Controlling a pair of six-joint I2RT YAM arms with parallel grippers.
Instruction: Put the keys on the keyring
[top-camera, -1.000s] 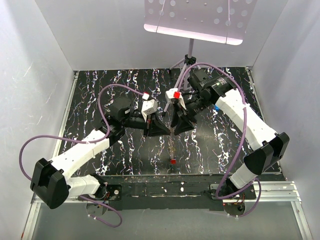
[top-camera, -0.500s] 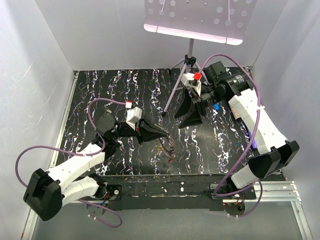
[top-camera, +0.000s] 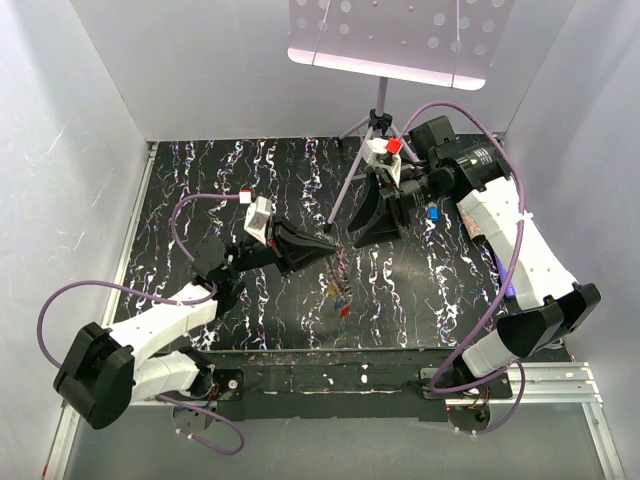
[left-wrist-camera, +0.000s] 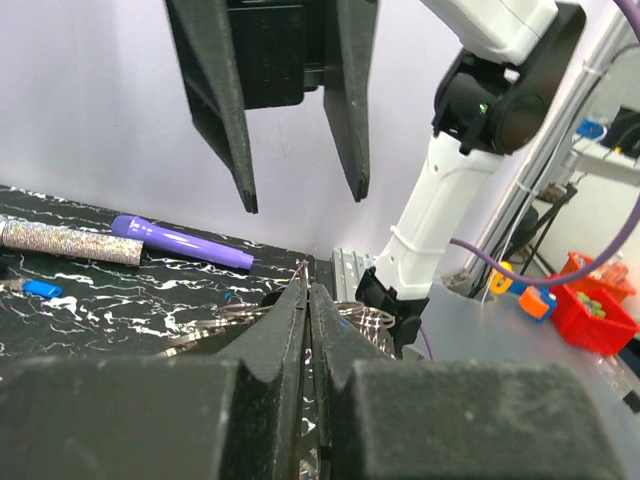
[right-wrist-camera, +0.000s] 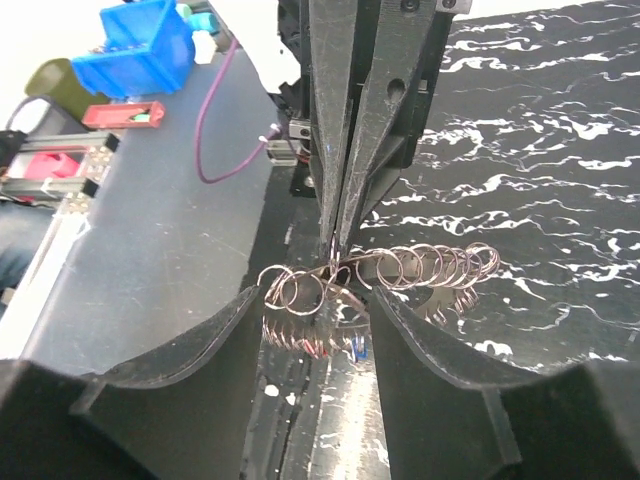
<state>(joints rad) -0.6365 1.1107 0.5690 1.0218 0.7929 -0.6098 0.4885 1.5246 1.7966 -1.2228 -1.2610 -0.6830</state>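
I am pinching the keyring (right-wrist-camera: 297, 308) with my left gripper (right-wrist-camera: 335, 257), its fingers pressing tight together on the wire coil. The keyring is dangling over the table (top-camera: 200, 180), near its front middle. My right gripper (top-camera: 375, 238) is hanging further back over the table, fingers standing apart, holding nothing.

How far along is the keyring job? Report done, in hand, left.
Done: several keys already hang on the keyring. In hand: left hand is shut on the keyring, holding it up; right hand is open and empty. Left: a small blue piece, likely a key, lies on the table.
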